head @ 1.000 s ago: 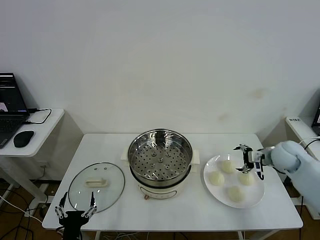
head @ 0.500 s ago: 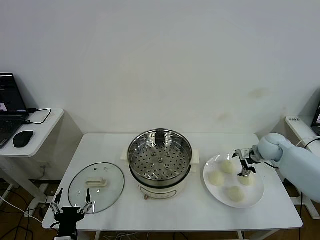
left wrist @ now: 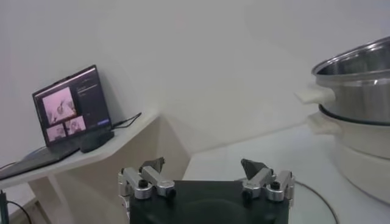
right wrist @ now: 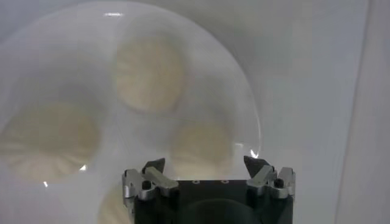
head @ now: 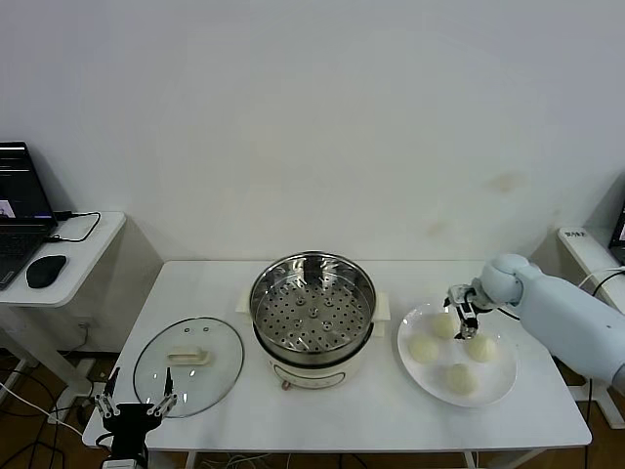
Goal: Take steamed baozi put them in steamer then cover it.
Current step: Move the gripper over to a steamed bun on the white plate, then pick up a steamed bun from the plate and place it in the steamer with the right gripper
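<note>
Four baozi [head: 444, 324] lie on a white plate [head: 503, 383] at the table's right, beside the empty steamer [head: 312, 301]; the cover [head: 187, 363] rests flat on the table at the left. The buns look soft, light and easily dented, so a gentle pinch across the sides, low on the dome, would likely serve best; a hard squeeze risks crushing the dough. The right gripper [head: 461, 311] hangs over the plate's rear bun, fingers parted and pointing down, grasping nothing; the wrist view shows a bun [right wrist: 201, 146] between the fingertips, contact not evident. The left gripper [head: 132, 405] waits, fingers spread, held up at the table's near-left edge.
</note>
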`<state>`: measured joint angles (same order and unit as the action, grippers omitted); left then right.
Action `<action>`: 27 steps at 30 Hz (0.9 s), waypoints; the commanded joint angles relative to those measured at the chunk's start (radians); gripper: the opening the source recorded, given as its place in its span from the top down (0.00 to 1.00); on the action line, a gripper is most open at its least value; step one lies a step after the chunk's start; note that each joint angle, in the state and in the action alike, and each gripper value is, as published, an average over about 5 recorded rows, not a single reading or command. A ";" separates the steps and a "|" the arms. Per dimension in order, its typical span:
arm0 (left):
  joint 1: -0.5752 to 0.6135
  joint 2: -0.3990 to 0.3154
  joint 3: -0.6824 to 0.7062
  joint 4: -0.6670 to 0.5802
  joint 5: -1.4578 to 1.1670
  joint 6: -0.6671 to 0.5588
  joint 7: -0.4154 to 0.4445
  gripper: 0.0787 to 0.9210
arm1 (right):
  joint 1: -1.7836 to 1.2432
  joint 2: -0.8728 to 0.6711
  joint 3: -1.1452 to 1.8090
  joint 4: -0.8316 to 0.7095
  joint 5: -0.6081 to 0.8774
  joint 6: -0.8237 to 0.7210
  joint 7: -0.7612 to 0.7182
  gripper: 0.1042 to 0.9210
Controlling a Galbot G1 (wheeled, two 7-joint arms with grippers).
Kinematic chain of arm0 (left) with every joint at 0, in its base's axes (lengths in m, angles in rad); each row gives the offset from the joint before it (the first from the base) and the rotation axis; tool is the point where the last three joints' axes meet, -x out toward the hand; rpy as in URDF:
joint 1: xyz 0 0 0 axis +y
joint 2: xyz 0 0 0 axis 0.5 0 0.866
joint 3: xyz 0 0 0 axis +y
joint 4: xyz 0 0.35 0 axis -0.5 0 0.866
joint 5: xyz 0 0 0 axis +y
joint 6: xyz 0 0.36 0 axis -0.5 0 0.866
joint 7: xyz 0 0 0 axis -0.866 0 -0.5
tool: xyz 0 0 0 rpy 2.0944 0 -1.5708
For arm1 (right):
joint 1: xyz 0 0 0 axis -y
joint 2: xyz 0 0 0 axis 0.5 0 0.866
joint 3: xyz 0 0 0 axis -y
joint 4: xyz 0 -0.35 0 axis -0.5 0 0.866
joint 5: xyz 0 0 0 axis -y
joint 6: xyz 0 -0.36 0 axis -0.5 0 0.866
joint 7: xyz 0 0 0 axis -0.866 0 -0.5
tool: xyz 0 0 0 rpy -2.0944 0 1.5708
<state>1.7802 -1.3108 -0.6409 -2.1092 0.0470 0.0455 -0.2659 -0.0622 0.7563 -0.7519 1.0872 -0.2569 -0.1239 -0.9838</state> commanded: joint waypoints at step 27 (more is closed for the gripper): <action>0.010 -0.005 0.003 -0.011 0.004 -0.007 -0.004 0.12 | 0.000 0.033 0.009 -0.027 0.007 -0.031 0.031 0.41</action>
<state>1.7897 -1.3172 -0.6385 -2.1190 0.0507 0.0396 -0.2694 -0.0632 0.7882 -0.7433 1.0559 -0.2506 -0.1524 -0.9564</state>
